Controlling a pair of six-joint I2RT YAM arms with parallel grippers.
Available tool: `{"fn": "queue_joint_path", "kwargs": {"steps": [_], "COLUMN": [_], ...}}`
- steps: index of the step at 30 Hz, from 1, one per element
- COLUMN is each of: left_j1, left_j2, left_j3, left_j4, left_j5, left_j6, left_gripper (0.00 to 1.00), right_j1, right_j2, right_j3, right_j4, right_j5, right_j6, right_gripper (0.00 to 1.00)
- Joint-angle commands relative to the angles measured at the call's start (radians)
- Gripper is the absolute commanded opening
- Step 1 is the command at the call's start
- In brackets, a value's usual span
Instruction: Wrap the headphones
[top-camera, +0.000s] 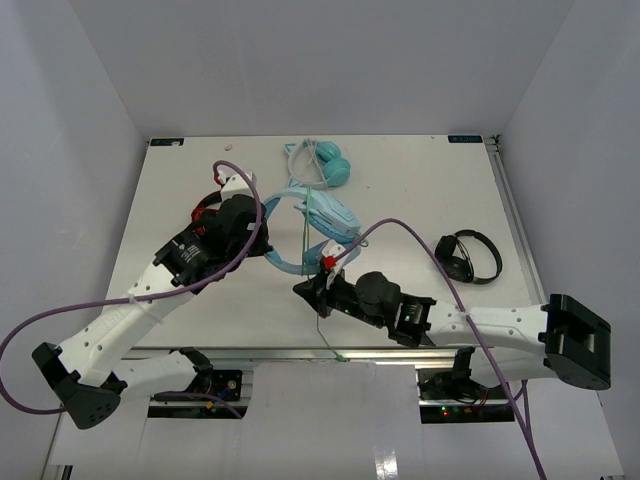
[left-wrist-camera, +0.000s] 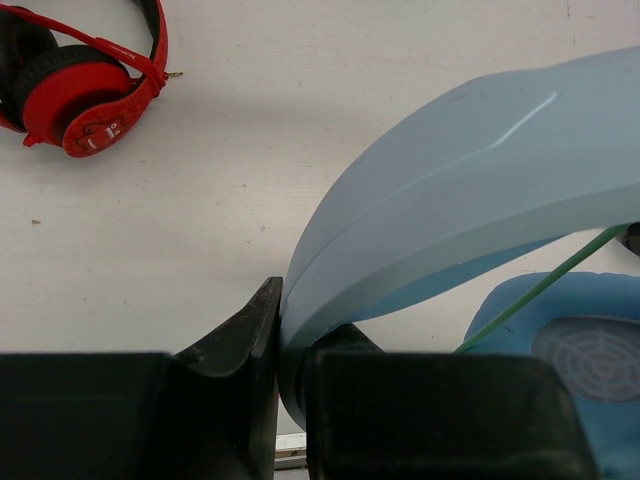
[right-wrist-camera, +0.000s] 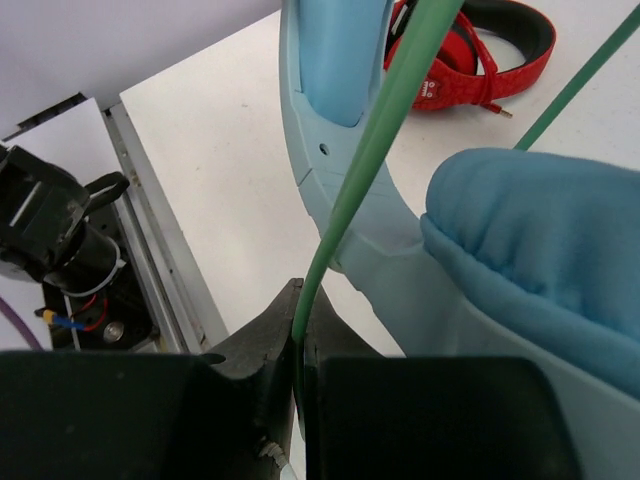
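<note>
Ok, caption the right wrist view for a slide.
Right gripper shut on the green cable beside the blue headphones; red pair behind.

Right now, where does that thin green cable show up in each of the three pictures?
Top external: the green cable runs from the blue headphones down the middle of the table to its near edge.
Left wrist: a short slanted stretch at the right.
Right wrist: down the centre, pinched in the right arm's jaws.
Shared landmark: the light-blue headband.
</note>
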Motion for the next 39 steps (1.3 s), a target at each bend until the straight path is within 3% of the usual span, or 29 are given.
{"fn": "queue_joint_path", "kwargs": {"steps": [1,22,39], "left_j1": [0.005,0.005,0.006], "left_j2": [-0.063,-0.103,-0.132], "left_j3": [0.007,-0.012,-0.039], "left_j4": [0.113,0.118,0.126], "left_j5": [0.026,0.021,0.005], "left_j6": [-0.092,-0.114,-0.115], "left_gripper": [0.0,0.0,0.0], "right_j1": [0.033,0.07,0.069], "right_j2": [0.042,0.227,0.571], "right_j3": [-0.068,-0.199,-0.221], "right_j4": [0.184,0.527,0.96], "right_j5": [0.088,0.181,0.129], "right_j6": [-0.042,-0.06,-0.045], "right_gripper": [0.1,0.17,0.2]}}
